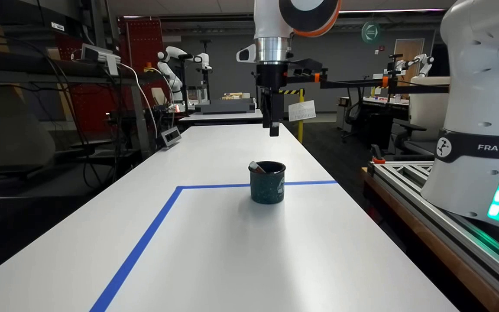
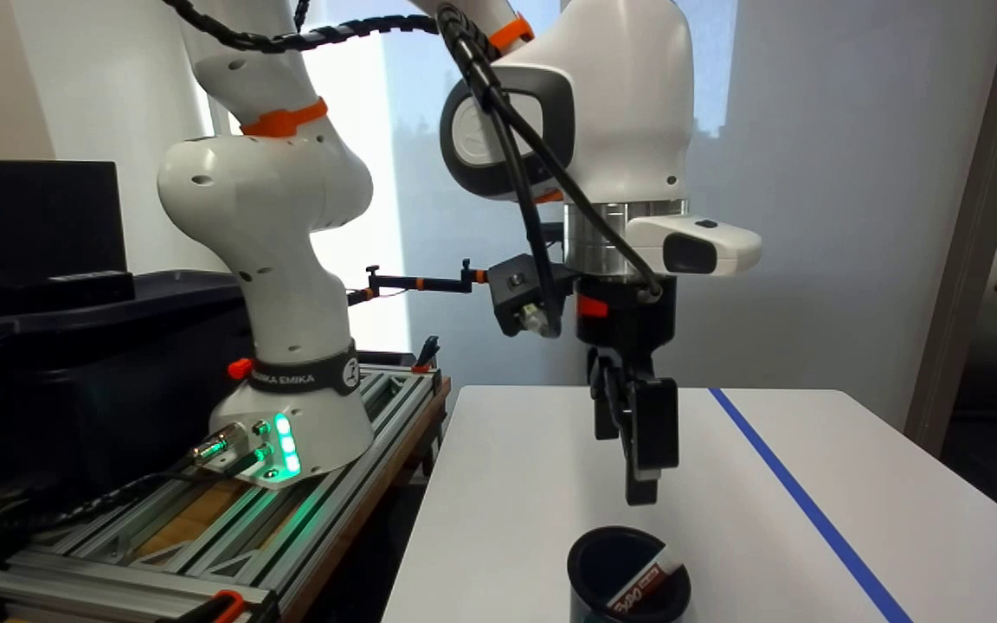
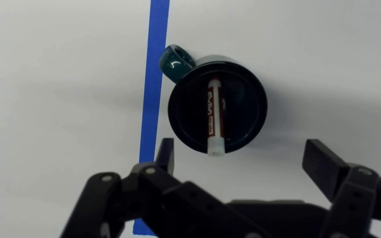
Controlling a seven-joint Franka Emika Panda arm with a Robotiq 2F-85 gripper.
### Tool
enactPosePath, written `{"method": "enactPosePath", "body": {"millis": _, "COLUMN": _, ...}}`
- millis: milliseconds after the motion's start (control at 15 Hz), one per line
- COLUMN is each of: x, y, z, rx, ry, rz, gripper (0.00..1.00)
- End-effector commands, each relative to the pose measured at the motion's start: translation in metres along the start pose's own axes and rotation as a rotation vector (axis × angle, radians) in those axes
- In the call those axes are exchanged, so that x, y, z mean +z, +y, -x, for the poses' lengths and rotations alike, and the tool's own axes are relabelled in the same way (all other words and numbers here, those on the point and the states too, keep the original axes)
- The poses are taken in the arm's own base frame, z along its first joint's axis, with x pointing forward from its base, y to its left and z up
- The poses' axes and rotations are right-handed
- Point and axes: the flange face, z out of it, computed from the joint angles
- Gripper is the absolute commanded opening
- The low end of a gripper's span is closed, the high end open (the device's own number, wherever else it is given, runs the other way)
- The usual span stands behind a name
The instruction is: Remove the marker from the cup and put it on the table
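The dark teal-green cup (image 1: 267,188) stands upright on the white table (image 1: 215,242), beside a blue tape line; its rim (image 3: 262,105) and handle show in the wrist view. The red-and-white marker (image 3: 216,112) leans inside the cup, its white end resting over the rim. The marker shows in both exterior views too (image 1: 256,167) (image 2: 644,584). My gripper (image 2: 642,484) hangs above the table, pointing down, higher than the cup and apart from it. In the wrist view my gripper (image 3: 238,148) is open and empty, its fingers wide apart. The marker's lower end is dim inside the cup.
Blue tape (image 1: 145,242) marks lines on the table. The robot base (image 1: 474,182) stands on a metal-railed bench (image 1: 440,225) along one side. A small grey device (image 1: 171,137) sits at the table's far edge. A dark laptop (image 2: 31,225) stands behind the base.
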Motion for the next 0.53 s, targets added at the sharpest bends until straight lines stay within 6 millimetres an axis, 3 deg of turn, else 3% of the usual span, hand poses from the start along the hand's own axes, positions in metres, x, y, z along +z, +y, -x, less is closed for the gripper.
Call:
{"method": "enactPosePath", "body": {"millis": 0, "x": 0.013, "y": 0.000, "z": -0.001, "rx": -0.074, "ry": 0.026, "rz": -0.038, "gripper": 1.00}}
{"method": "enactPosePath", "body": {"millis": 467, "x": 0.041, "y": 0.001, "z": -0.004, "rx": -0.110, "ry": 0.043, "rz": -0.027, "gripper": 0.99}}
